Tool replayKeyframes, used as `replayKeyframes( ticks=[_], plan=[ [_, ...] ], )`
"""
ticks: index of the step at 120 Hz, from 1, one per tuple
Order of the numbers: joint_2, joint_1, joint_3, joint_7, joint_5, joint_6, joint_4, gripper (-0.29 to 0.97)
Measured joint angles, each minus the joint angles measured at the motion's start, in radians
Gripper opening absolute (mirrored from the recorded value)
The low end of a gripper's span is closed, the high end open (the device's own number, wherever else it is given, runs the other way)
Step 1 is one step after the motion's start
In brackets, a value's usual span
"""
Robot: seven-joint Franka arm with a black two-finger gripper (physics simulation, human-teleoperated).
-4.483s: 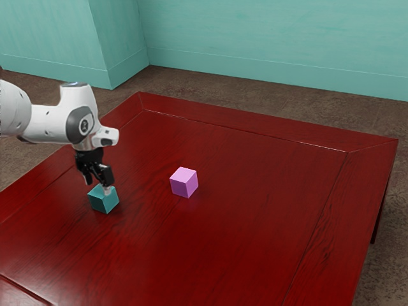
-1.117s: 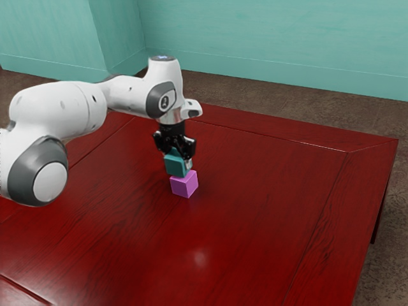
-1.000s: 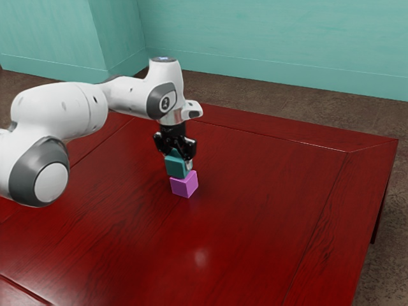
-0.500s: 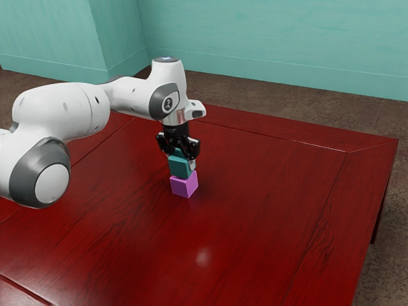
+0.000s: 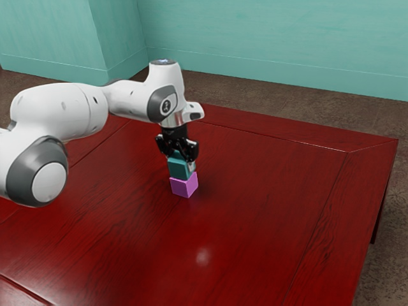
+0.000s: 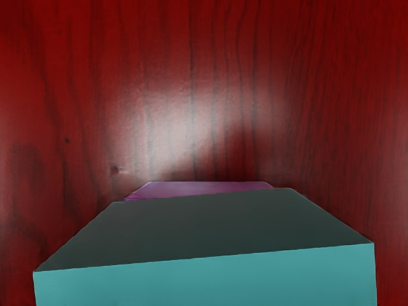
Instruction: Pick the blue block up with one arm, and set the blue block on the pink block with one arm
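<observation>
A Franka arm's black gripper pinches the blue block, seemingly a light, rigid cube, by its opposite flat sides as it appears to rest atop the pink block.

A plain simulated room is showing: teal walls are rising at the far side, brown floor is surrounding a red wooden table.

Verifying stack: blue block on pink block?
On: blue block rests atop pink block, no gap visible; end effector shut on it.
</observation>
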Motion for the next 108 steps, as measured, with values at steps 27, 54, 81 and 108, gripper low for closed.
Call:
replayKeyframes(
  ticks=[27, 54, 81, 108],
  plan=[
    [-0.001, -0.002, -0.001, 0.012, 0.001, 0.018, -0.001, 0.32],
    [-0.005, -0.005, -0.001, 0.021, 0.001, 0.024, -0.005, 0.33],
    [-0.017, -0.004, 0.0, 0.036, 0.0, 0.027, -0.023, 0.33],
    [-0.016, -0.005, 0.0, 0.052, -0.007, 0.026, -0.028, 0.46]
  ],
)
